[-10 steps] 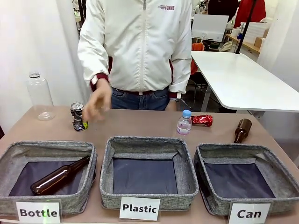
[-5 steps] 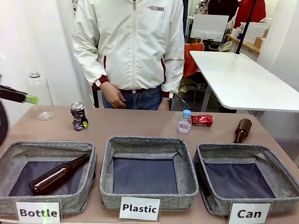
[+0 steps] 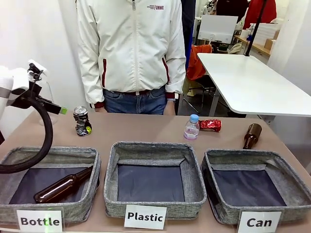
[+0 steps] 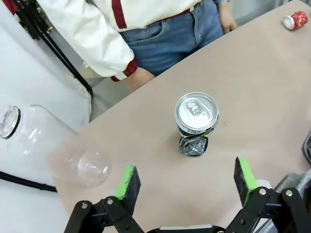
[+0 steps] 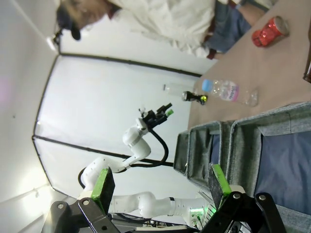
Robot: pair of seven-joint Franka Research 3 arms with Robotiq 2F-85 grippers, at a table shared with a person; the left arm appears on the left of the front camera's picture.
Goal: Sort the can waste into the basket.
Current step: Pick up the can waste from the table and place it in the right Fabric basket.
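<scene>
Front view shows you the left gripper [image 3: 58,108] at the left edge of the frame, up over the table [image 3: 146,130] and just left of the dark can [image 3: 81,121]. Half a second ago only a green tip poked in there, and a second ago no arm showed at all. The person [image 3: 131,48] had a hand reaching down beside that can a second ago; now both arms hang at the sides, back from the table edge.

Neither can has moved. The dark can stands upright at the left of the far table edge. The red can [image 3: 210,125] lies on its side right of centre, just beside the small plastic bottle [image 3: 191,128]. The Can basket [image 3: 221,211] sits at lower right behind its white card [image 3: 259,222], with only dark lining inside. A brown bottle [image 3: 251,135] lies on the table just beyond its far rim.

From the left wrist view, your left gripper [image 4: 187,177] hovers short of the dark can [image 4: 196,124]. Its fingers [image 4: 129,182] are spread wide and released, grasping nothing, and the can is apart from both pads. The red can [image 4: 295,20] is at the upper right corner.

In the right wrist view the right gripper [image 5: 160,182] is likewise released, its fingers [image 5: 103,183] wide apart in free air, with the red can [image 5: 269,30] far off at upper right.
</scene>
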